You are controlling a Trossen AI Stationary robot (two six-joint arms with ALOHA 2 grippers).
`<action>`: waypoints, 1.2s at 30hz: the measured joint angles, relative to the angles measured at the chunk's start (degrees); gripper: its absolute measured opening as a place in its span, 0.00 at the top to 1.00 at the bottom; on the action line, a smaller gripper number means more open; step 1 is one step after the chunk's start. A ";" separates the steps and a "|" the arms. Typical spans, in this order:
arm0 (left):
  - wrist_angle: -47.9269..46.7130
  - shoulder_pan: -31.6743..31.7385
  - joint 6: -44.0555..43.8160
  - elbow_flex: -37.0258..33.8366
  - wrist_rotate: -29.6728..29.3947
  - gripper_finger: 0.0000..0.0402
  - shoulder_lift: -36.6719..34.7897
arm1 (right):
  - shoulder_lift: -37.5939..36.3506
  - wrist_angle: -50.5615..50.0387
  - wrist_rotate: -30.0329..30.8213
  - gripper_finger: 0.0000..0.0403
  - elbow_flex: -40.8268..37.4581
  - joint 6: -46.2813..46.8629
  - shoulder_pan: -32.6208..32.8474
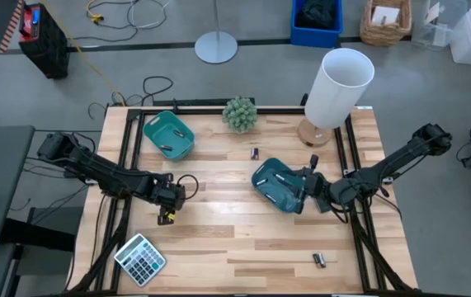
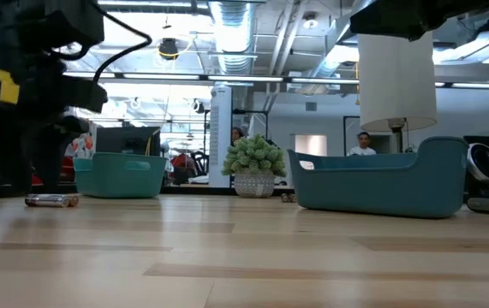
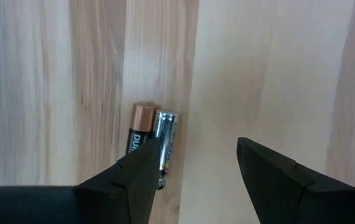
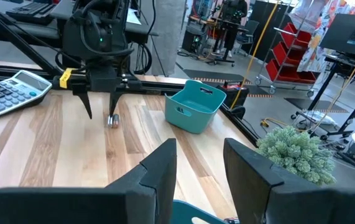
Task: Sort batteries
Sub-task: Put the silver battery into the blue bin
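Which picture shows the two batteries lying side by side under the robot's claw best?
The left wrist view: the two batteries lie touching, one copper-topped, one silvery, with the left gripper open above them. The right wrist view shows them end-on and tiny. The low view shows them sideways at the left. The high view hides them.

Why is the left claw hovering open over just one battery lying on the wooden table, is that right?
Not quite. The left wrist view shows two batteries lying side by side under the open left gripper, one copper-topped, one silvery. The rest holds: they lie on the wooden table.
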 joint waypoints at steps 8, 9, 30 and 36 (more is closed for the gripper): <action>0.98 0.01 -0.95 -1.95 -0.05 0.48 0.00 | 0.02 0.31 0.00 0.63 -0.02 0.17 0.02; 1.00 0.01 -0.91 -1.95 -0.06 0.48 0.00 | 0.00 0.31 0.00 0.63 0.00 0.17 0.02; 5.53 0.07 -3.33 -5.38 0.42 0.48 -0.04 | 0.01 0.81 0.01 0.63 0.00 0.17 0.02; 6.72 0.05 -3.43 -6.37 0.60 0.56 -0.13 | 0.00 0.79 0.02 0.63 0.00 0.15 0.02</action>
